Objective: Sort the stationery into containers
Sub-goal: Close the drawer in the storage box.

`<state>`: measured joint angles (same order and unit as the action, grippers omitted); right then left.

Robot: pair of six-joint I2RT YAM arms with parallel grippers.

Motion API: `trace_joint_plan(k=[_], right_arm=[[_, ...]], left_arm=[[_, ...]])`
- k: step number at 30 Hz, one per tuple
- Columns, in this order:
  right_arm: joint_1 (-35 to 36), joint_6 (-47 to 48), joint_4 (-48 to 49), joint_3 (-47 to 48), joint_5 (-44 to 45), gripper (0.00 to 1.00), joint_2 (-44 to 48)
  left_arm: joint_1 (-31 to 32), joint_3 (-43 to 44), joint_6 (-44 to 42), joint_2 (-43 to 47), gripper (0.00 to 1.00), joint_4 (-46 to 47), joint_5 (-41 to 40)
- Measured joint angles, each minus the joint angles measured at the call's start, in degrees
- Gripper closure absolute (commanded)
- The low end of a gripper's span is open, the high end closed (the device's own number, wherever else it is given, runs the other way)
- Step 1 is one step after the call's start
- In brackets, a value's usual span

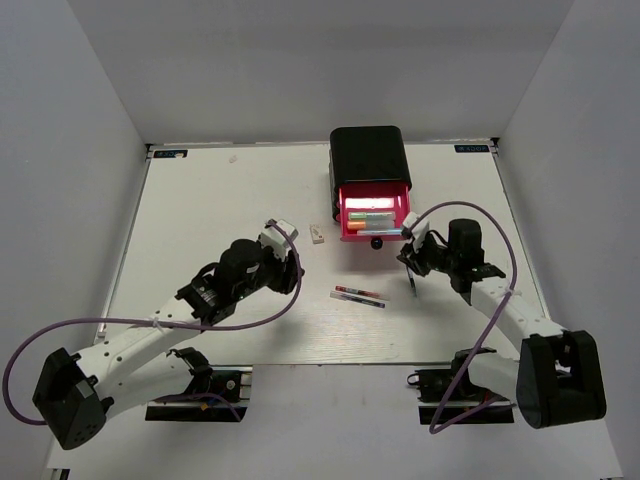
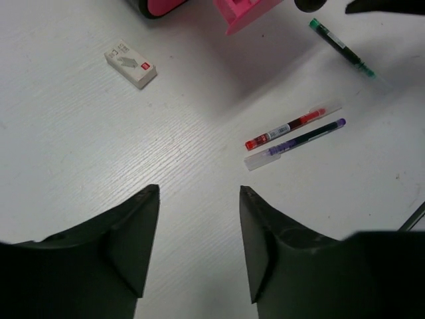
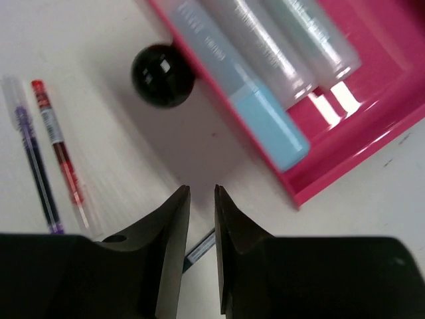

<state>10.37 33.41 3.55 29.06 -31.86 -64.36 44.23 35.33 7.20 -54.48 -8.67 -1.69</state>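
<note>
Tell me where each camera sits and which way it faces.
Top external: above and behind the arms, facing down on the table; both arms show.
Left wrist: on the left arm, facing down past the left gripper at the eraser.
Right wrist: on the right arm, facing down past the right gripper at the pink drawer.
Shared by all: red pen, purple pen.

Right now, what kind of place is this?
Probably a robot testing bench, not a home or a classroom. Two white-and-black robot arms are bolted at the near edge of a white table, plain grey walls box it in, and thin pens lie near an open pink plastic drawer.
</note>
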Motion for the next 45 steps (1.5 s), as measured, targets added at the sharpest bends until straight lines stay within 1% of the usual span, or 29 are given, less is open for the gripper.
trace_joint_plan(k=[4,7,14,19,23,24,26,27,33,34,36,40,41,45], right_arm=[[1.5,-0.3,4.2,3.1,2.4,0.73,-3.3],[2.7,-1.1,5.7,5.0,3.7,0.73,-5.3],[5.4,-2.0,7.9,8.9,7.1,0.73,-9.2],[7.1,-2.2,8.8,12.8,7.8,0.73,-11.7],[8.2,-2.6,10.2,15.1,7.9,0.69,-13.2],[8.3,-2.8,10.6,15.5,8.1,0.65,-13.3],[8.4,-3.6,10.9,16.0,8.5,0.61,-13.4],[8.4,-4.0,11.0,16.1,8.7,0.56,-13.3],[8.4,-7.2,7.2,16.0,9.8,0.46,-9.6],[8.4,-7.8,6.6,15.8,10.3,0.43,-8.5],[8.4,-9.3,5.5,15.1,10.9,0.42,-6.6],[8.4,-12.8,4.0,12.7,11.2,0.42,-5.0],[8.4,-14.0,3.3,12.3,11.4,0.43,-5.3],[8.4,-19.3,0.9,12.3,12.0,0.43,-8.7]], left_arm=[[0.0,-0.2,0.1,1.3,0.32,0.4,1.0],[0.0,-0.4,0.1,2.0,0.32,0.9,1.3],[0.0,-1.7,0.3,4.0,0.31,1.8,2.5],[0.0,-2.4,0.4,4.7,0.31,2.4,3.1],[0.0,-2.6,0.6,4.6,0.31,3.0,3.4],[0.0,-2.6,0.6,4.5,0.31,2.9,3.4],[0.0,-2.7,0.8,4.4,0.31,3.0,3.5],[0.0,-2.7,0.8,4.3,0.31,3.0,3.5],[0.0,-2.7,1.0,4.3,0.31,3.2,3.7],[0.0,-2.7,1.0,4.3,0.31,3.2,3.7],[0.0,-2.7,1.1,4.3,0.31,3.2,3.8],[0.0,-2.7,1.2,4.4,0.31,3.2,3.9],[0.0,-2.7,1.2,4.4,0.31,3.2,3.9],[0.0,-2.7,1.2,4.6,0.30,3.2,3.9]])
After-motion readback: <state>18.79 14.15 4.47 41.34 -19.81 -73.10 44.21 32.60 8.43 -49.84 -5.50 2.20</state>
